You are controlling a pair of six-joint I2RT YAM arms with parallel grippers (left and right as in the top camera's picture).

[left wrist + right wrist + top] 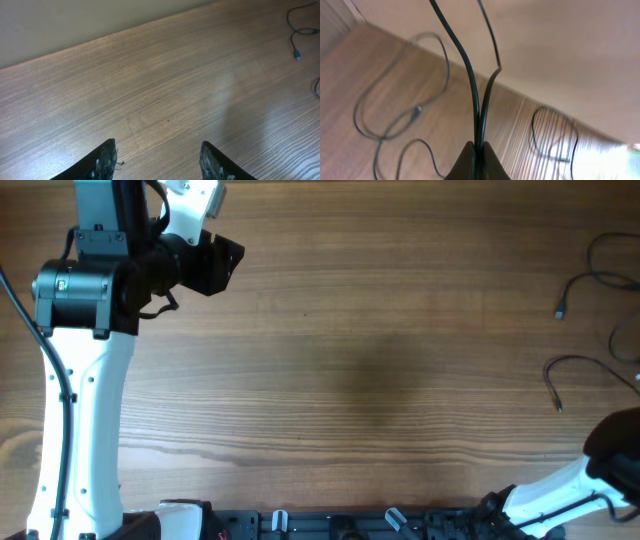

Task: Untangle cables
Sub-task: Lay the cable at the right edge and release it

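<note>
Thin black cables lie at the table's right edge. One strand (pixel 588 277) ends in a small plug (pixel 559 312), and another strand (pixel 580 362) curves below it. My right gripper (pixel 479 146) is shut on two black cable strands (pixel 472 85) that rise up out of its jaws; more cable loops (pixel 380 107) lie on the wood beneath. Only the dark wrist and white link of the right arm (pixel 618 448) show in the overhead view. My left gripper (pixel 224 262) hovers at the far left, open and holding nothing (pixel 159 150), far from the cables (pixel 296 31).
The wooden table (pixel 360 370) stretches between the two arms. The left arm's white link (pixel 85 410) stands along the left edge. A black rail with clamps (pixel 340 525) runs along the front edge. A pale wall (pixel 75 20) lies beyond the table's far edge.
</note>
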